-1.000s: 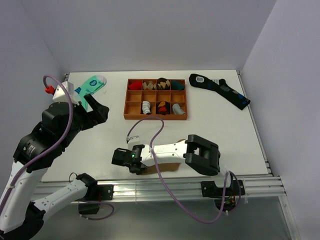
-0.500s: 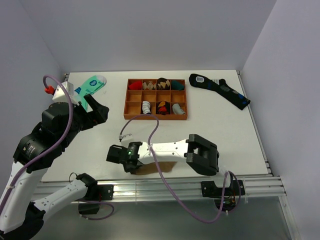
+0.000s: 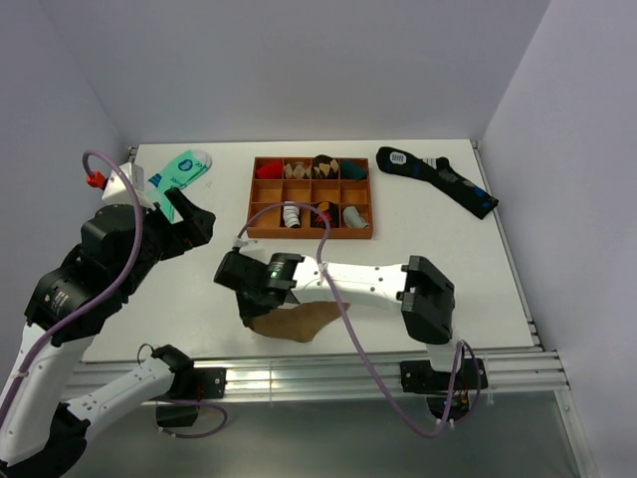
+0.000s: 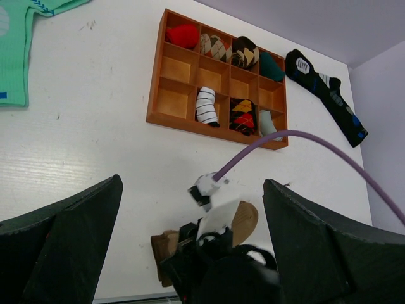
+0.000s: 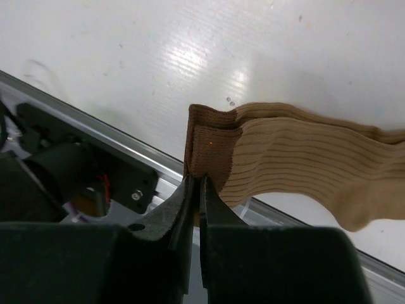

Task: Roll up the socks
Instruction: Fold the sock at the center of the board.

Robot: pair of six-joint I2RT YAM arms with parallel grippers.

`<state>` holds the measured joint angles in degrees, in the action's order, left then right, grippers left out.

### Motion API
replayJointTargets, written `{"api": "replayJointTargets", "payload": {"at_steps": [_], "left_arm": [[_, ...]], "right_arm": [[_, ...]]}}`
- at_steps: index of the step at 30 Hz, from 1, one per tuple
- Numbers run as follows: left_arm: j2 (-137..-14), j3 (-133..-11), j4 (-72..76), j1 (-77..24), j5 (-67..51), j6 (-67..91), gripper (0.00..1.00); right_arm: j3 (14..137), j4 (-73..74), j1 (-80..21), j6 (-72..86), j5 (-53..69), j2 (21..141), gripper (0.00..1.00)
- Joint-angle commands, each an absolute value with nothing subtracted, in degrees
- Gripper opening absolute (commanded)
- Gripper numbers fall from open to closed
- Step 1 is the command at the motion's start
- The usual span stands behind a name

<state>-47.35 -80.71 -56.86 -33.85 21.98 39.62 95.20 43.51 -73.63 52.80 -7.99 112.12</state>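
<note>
A: Right gripper (image 3: 255, 302), what's it doing?
B: Jaws pressed together on the darker ribbed cuff of the socks (image 5: 297, 158). The right wrist view shows the fingertips (image 5: 190, 201) nipping the cuff's edge, no gap between them.
A: Where are the socks, going by the wooden tray (image 3: 358, 235)?
B: On the near side of the tray, under its left half, well apart from it, down by the table's (image 3: 448, 269) near edge. The cuff end is up at the gripper and the tan foot trails off to the right (one sock or two layered, can't tell).
A: Flat on the table?
B: The foot part looks to rest on it in the top view. The pinched cuff is folded over on itself.
A: Left gripper (image 3: 192, 214)?
B: Spread wide and holding nothing. Both dark fingers (image 4: 69, 234) frame the left wrist view with a big gap. It hangs off the tray's left side, raised above the table.
A: Other stuff?
B: A mint-green sock (image 3: 179, 169) lies left of the tray, toward the far corner. A dark navy sock (image 3: 438, 179) lies right of the tray, slanted. The tray's compartments hold rolled socks, some red, argyle, striped and teal.
A: Cable?
B: A purple cable (image 3: 343, 329) loops from the right arm up over the tray's near wall and back down past the socks.
</note>
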Motion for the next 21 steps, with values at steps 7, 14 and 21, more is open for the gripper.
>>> {"api": "replayJointTargets", "payload": {"at_steps": [7,14,21], "left_arm": [[-47.55,-80.86,-52.74,-34.01,21.45,40.16,0.99],[-48.86,-76.39,-50.54,-34.01,19.08,42.62,0.99],[-49.57,-71.99,-48.08,-34.01,17.4,44.91,0.98]], "right_arm": [[89.57,38.77,-67.07,50.89,-4.14,99.06,0.0],[79.99,34.37,-62.59,51.42,-1.32,92.03,0.0],[67.07,30.06,-58.37,52.03,-0.26,85.0,0.0]]}}
